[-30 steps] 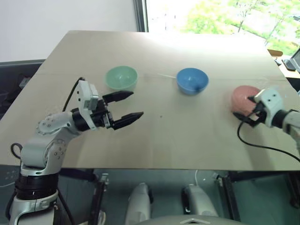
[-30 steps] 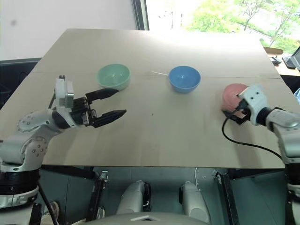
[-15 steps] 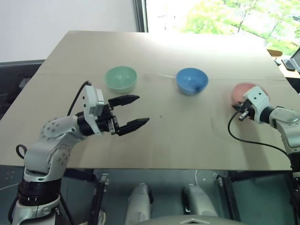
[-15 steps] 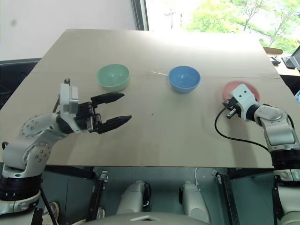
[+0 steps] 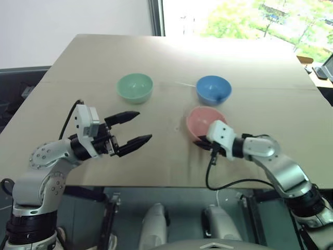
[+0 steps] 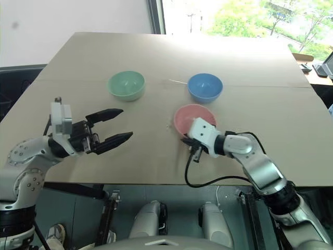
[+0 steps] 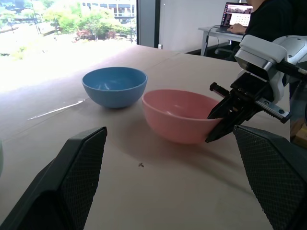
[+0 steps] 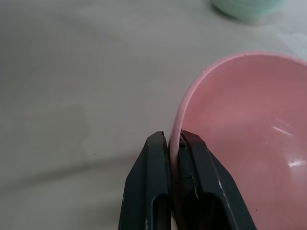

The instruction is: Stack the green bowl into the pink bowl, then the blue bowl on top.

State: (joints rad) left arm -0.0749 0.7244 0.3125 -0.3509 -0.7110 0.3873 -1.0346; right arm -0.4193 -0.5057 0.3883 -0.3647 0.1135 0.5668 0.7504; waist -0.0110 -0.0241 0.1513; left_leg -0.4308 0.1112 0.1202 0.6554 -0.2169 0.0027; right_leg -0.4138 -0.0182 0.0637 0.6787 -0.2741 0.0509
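So, three small round plastic bowls are laid out on the light wooden table (image 5: 104,62). The plain mint-green bowl (image 5: 135,87) is seen upper left of centre in the head view, the bright blue bowl (image 5: 214,89) is sat to the right of it at about the same height in the frame, and the salmon-pink bowl (image 5: 204,121) is found just below the blue one, near the middle of the picture. All three are upright and empty (nothing stacked yet). The pink and blue bowls are close to each other and no gap of table can be made out between them in the left wrist view; the green one is well apart from both.

The rim of the pink bowl is pinched by the right gripper (image 8: 174,143): in the right wrist view its two black fingers (image 8: 156,191) are seen squeezed together with the thin pink wall caught between them, one finger outside the bowl and one inside. In the head view that grip is placed on the bottom edge of the bowl.

The left gripper (image 5: 134,128) is held at the lower left of the frame, above the table, with its fingers spread wide and nothing between them. It is pointed toward the middle of the table, and the green bowl is left untouched above it in the picture.

A thin pale streak (image 5: 183,84) can be seen on the table between the green and blue bowls (what it is can't be told).
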